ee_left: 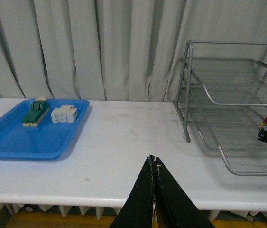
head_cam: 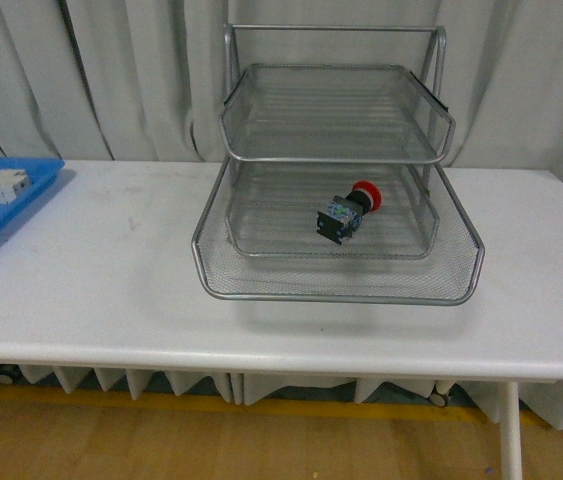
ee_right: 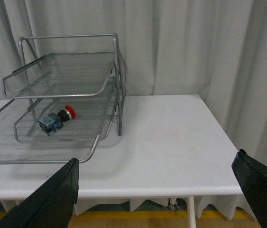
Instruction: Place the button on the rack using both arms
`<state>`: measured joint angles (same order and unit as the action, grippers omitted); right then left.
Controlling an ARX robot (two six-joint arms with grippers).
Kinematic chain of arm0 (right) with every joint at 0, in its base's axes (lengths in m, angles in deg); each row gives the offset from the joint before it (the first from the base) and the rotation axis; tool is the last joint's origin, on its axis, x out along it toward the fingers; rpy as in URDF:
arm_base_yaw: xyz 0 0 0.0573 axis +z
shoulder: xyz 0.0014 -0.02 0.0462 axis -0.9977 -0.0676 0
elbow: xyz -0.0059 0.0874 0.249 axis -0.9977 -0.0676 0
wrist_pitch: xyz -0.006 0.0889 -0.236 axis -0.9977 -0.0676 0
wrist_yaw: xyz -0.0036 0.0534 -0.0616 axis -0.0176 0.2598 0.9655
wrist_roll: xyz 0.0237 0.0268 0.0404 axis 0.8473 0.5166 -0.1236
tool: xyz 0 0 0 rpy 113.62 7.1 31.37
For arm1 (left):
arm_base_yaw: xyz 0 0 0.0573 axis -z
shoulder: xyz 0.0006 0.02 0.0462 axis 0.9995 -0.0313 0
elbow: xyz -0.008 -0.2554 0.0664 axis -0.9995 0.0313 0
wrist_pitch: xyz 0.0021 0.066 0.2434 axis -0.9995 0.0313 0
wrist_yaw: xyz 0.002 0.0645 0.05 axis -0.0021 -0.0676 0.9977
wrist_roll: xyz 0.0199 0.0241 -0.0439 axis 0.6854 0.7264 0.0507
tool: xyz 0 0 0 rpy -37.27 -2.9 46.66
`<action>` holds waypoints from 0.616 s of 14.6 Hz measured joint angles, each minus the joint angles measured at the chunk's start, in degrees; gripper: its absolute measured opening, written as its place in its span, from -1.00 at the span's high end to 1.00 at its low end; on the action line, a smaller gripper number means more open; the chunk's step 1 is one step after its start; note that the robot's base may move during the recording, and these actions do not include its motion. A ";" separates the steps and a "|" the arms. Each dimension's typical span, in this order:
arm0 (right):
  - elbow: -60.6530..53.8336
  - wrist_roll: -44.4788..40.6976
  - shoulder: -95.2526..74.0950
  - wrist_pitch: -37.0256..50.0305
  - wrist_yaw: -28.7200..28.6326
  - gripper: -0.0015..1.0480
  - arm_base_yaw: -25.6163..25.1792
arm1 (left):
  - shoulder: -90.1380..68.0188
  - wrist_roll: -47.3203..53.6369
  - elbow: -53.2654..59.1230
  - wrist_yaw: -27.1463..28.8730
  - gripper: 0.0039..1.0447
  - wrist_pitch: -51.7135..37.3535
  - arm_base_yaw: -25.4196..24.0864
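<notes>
Soft, even light fills all three views, and the shadows suggest it falls from above. The white table (head_cam: 111,290) is bright, close to washed out in the front view. The rack (head_cam: 336,297) casts a pale, blurred shadow on the table just under its front rim, and its fine mesh blurs into a grey haze. The curtain (head_cam: 141,80) folds carry gentle shading. In the wrist views the left fingers (ee_left: 140,204) and right fingers (ee_right: 52,199) are nearly black, showing little surface detail. The button (head_cam: 349,212) looks slightly soft, its red cap saturated.
</notes>
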<state>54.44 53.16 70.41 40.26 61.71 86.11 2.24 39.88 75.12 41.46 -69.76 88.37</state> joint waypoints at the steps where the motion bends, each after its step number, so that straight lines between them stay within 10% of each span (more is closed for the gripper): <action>1: 0.00 0.00 -0.02 0.00 0.00 -0.87 0.00 | 1.07 0.00 0.00 0.02 0.97 1.40 0.00; 9: 0.00 0.00 -0.02 0.02 0.00 -0.87 0.00 | 11.80 -0.02 -0.04 0.02 0.77 12.74 0.00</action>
<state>54.44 53.16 70.39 40.28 61.71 86.11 14.04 39.85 75.08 41.49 -57.01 88.37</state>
